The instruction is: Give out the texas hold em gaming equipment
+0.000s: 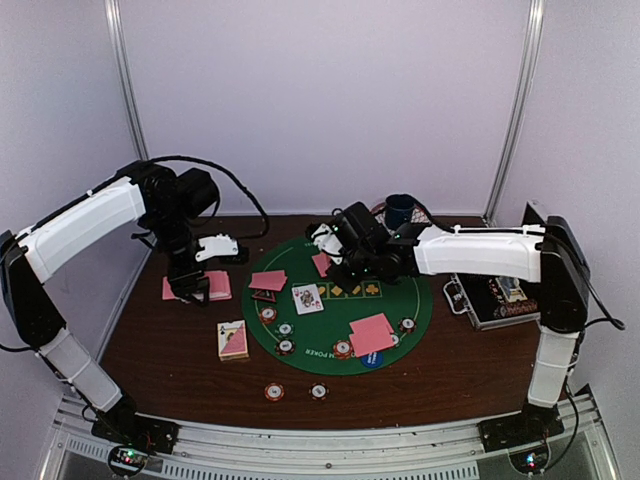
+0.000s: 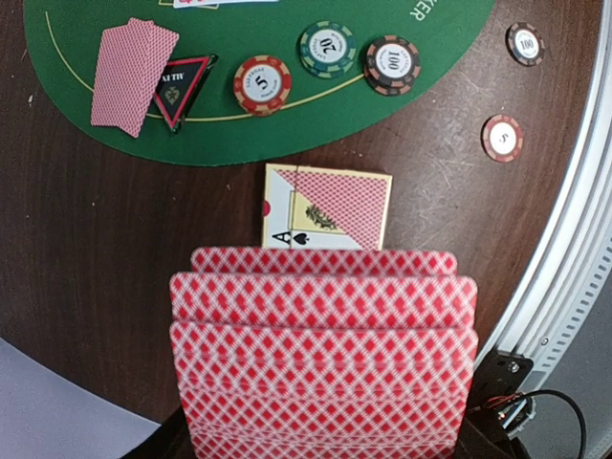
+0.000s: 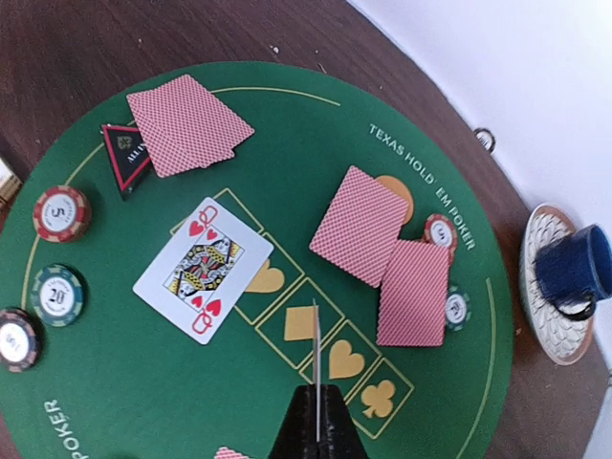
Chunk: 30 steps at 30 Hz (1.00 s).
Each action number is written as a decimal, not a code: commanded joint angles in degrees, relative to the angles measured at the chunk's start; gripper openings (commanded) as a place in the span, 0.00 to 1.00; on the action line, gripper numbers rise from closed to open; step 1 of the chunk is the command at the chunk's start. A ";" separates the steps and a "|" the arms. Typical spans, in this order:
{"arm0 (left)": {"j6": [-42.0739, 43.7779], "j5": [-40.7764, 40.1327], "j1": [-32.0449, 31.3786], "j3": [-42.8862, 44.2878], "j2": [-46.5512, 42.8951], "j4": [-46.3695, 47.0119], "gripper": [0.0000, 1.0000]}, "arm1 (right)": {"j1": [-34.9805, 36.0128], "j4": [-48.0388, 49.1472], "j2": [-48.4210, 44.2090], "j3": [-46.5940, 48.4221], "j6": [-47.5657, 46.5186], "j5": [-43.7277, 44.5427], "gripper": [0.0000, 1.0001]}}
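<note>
Pinching one card (image 3: 316,349) edge-on above the mat (image 3: 124,402), my right tool (image 3: 316,413) may let it twist on release; my left tool (image 1: 187,281) clamps a fanned deck (image 2: 323,354) that could spill.

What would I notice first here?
The round green mat in the middle of the table, with a queen of hearts face up on it. Left of the mat, the left jaws clamp a red-backed stack; over the mat, the right jaws pinch one card.

open green mat (image 3: 287,163) around queen card (image 3: 203,271), chips (image 3: 59,212) crowding its rim
</note>
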 commanded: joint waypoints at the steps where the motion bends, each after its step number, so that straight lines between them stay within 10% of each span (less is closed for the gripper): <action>1: -0.49 0.57 0.74 -0.17 -2.15 -1.09 0.00 | 1.54 8.15 1.24 -0.52 -9.29 13.27 0.00; 30: -0.31 0.07 1.05 1.34 -1.99 -1.41 0.00 | 6.09 20.10 18.57 1.36 -26.39 22.36 0.00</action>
